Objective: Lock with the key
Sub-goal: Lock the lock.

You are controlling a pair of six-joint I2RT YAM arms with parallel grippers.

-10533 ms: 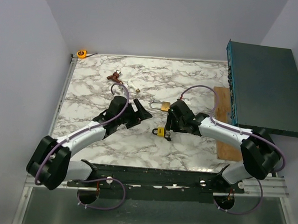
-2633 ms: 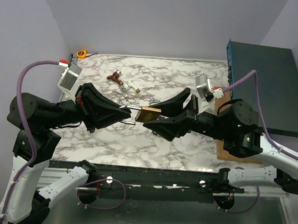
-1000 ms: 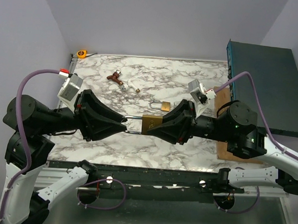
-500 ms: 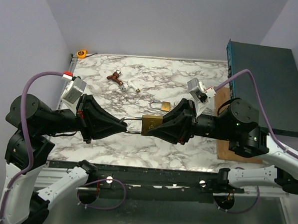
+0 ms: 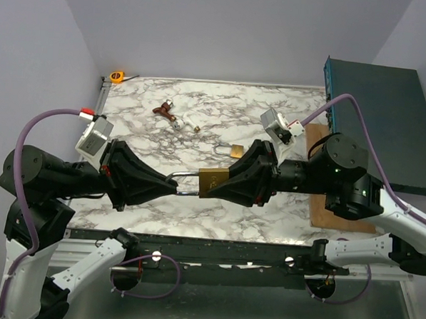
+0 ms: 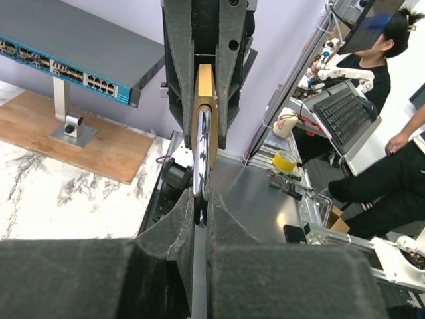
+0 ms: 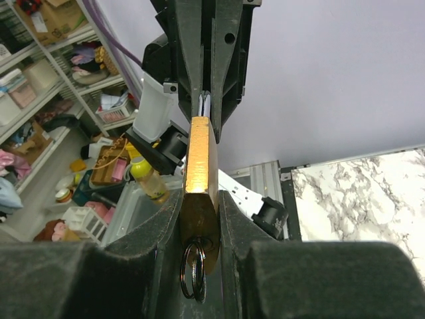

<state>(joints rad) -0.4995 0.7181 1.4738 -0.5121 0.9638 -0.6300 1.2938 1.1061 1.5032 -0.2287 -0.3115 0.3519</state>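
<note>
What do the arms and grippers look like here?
The left arm and right arm have white lower links, black joints and a purple cable each. The left gripper and right gripper are black tapered wedges, each with a grey camera box.

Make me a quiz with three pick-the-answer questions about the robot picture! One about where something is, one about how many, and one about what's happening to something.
1. Where is the small orange tape measure?
A) at the far left corner of the marble table
B) in a gripper
C) on the floor

2. How many brass padlocks show in the top view?
A) one
B) two
C) four

3. What is happening to the raised brass padlock?
A) it lies flat on the table
B) it hangs from a hook
C) both grippers hold it in the air

Answers:
1 A, it sits by the table's back left edge.
2 B, one is raised and the second brass padlock lies on the table.
3 C, the left gripper clamps its silver shackle and the right gripper clamps its body.
</note>
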